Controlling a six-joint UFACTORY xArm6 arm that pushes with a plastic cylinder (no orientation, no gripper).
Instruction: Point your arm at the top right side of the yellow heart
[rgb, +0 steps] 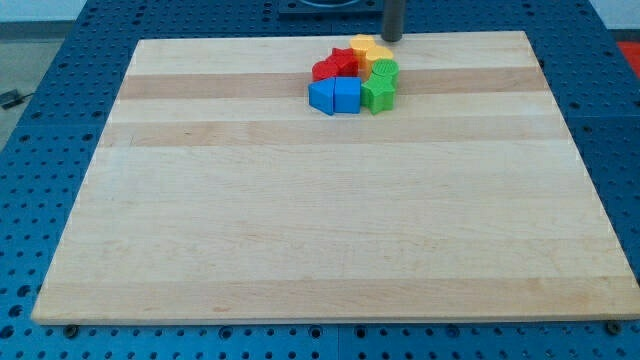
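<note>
Hovering at the view's top edge of the table (300, 250), my tip (392, 39) stands just to the view's upper right of the block cluster. No pincer exists on this arm: it ends in a plain dark rod, so nothing opens, closes or grips. The yellow heart (368, 49) lies just to the view's lower left of my tip, very near it; whether the two touch I cannot tell. Further down and left from my tip sit the red blocks (335, 66), their shapes hard to make out, pressed against the other yellow block. Straight below my tip, a little farther off, are the green blocks (381, 85), one stacked toward the view's top of the other in the picture. Lowest and leftmost from my tip are the blue blocks (334, 96), side by side, touching the green ones on their right. All blocks huddle in one tight group.
</note>
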